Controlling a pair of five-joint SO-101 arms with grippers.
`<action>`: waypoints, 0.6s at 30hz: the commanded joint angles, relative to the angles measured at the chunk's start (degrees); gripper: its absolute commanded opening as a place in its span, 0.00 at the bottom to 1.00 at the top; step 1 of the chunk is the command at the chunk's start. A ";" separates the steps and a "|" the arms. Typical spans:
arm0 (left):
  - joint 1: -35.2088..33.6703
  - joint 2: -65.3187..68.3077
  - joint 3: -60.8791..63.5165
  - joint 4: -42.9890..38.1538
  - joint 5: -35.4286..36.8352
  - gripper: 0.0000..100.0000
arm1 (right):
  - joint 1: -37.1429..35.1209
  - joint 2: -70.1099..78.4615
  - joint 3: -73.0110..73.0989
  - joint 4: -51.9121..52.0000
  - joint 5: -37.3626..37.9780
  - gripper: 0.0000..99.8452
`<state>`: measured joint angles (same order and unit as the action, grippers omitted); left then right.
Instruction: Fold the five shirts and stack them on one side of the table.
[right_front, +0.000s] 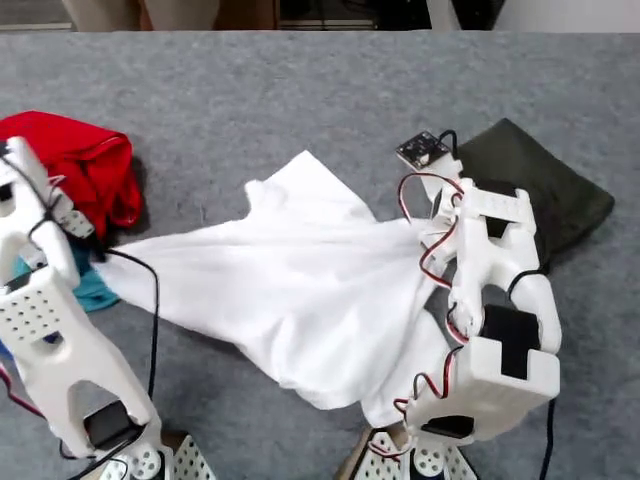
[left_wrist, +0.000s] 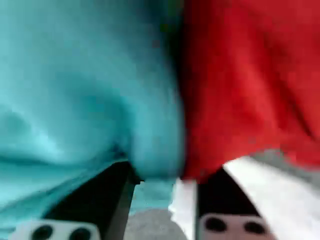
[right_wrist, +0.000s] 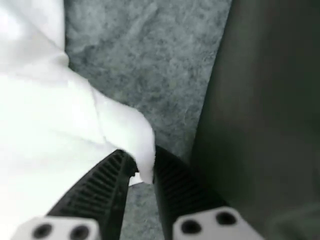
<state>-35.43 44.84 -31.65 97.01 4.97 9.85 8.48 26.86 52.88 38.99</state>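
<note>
Your left gripper (left_wrist: 175, 180) sits against the red shirt (right_front: 85, 165) and teal shirt (right_front: 92, 288); its fingers are partly open. The white shirt (right_front: 290, 290) lies spread mid-table, not yet folded, and your right gripper (right_wrist: 145, 170) is pinched tight on its corner beside the dark green shirt (right_front: 545, 195). In my judgement, the next move calls for letting go of that corner.

We see soft, even overhead light in the high view: the white shirt (right_front: 300, 270) at centre glares nearly featureless, the dark shirt (right_front: 545, 190) at right stays dim, and faint shadows edge the cloth on the grey table (right_front: 250, 90)
</note>
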 joint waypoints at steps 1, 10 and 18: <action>-5.19 6.46 -10.99 0.26 1.58 0.02 | 0.48 -2.95 0.13 -1.23 -0.62 0.00; -14.86 16.75 -37.45 0.35 1.76 0.02 | 0.48 -2.95 0.13 -1.32 -0.62 0.00; -16.53 19.38 -47.74 2.46 1.58 0.07 | -0.04 0.04 -0.22 -1.32 -0.62 0.00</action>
<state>-50.55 65.41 -74.99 98.33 6.11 9.93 8.75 26.95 52.35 38.90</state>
